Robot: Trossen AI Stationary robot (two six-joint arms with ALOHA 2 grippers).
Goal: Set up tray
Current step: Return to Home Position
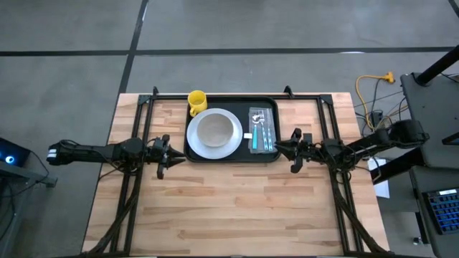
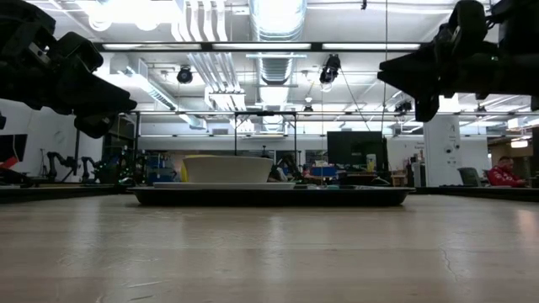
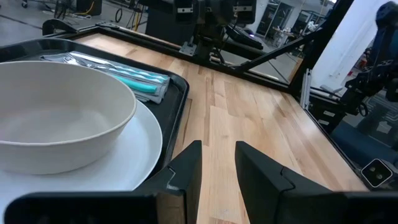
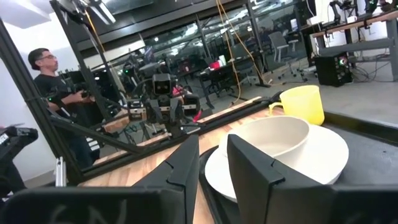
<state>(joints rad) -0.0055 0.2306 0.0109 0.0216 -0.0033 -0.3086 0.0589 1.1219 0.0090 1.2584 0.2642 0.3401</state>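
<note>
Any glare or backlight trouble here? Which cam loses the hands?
Low view: bright ceiling lights flare at the top, so the left hand and right hand show as black silhouettes and the tray as a dark strip. High view: even light, no glare on the tray. Left wrist view: the bowl shows only soft shading.

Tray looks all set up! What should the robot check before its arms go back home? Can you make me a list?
1. Tray lying flat on the table: ok.
2. Bowl sitting on the white plate, inside the tray: ok.
3. Cutlery lying right of the plate, inside the tray: ok.
4. Yellow mug fully inside the tray's rim: cannot tell.
5. Left jaws and right jaws open, empty, the left just off the tray's side, the right still above its right rim: ok.
</note>
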